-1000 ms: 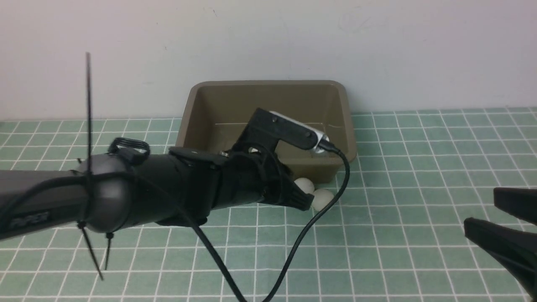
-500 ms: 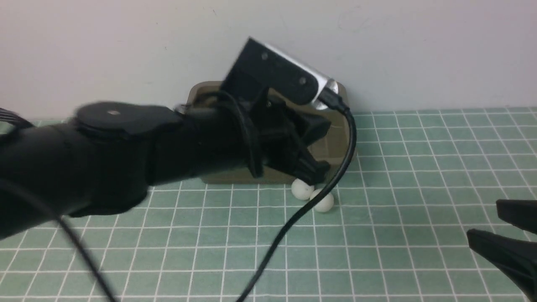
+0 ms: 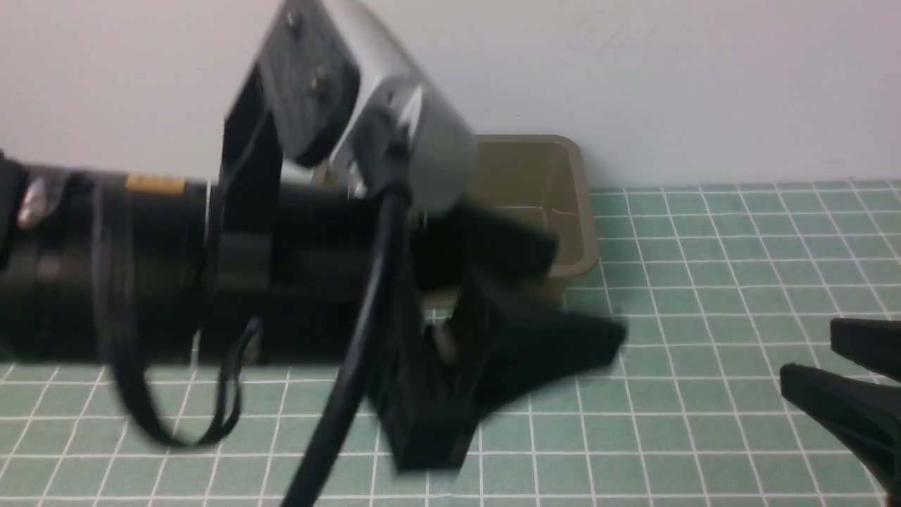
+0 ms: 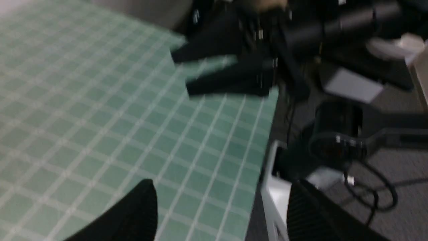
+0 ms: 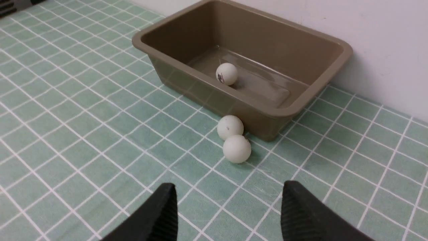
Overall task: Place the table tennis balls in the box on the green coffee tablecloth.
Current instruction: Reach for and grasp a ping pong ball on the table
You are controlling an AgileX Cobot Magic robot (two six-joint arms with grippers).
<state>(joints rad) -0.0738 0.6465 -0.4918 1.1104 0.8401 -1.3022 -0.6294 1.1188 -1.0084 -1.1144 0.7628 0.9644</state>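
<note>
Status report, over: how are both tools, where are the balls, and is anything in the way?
Left tool open, empty. Right tool open, empty. One ball in box; two balls on tablecloth beside it. Left arm blocks front view.

I can't read a single word or number on any of my feeds. In the right wrist view, just above centre, the white ball (image 5: 226, 73) lying in the box (image 5: 187, 83) carries a small dark print low on its side, too small to make out. The second ball (image 5: 230, 127), against the box's outer wall, shows only a dark speck. In the front view, upper left, a yellow label (image 3: 155, 184) sits on the left arm (image 3: 105, 282), smeared by blur and illegible.
</note>
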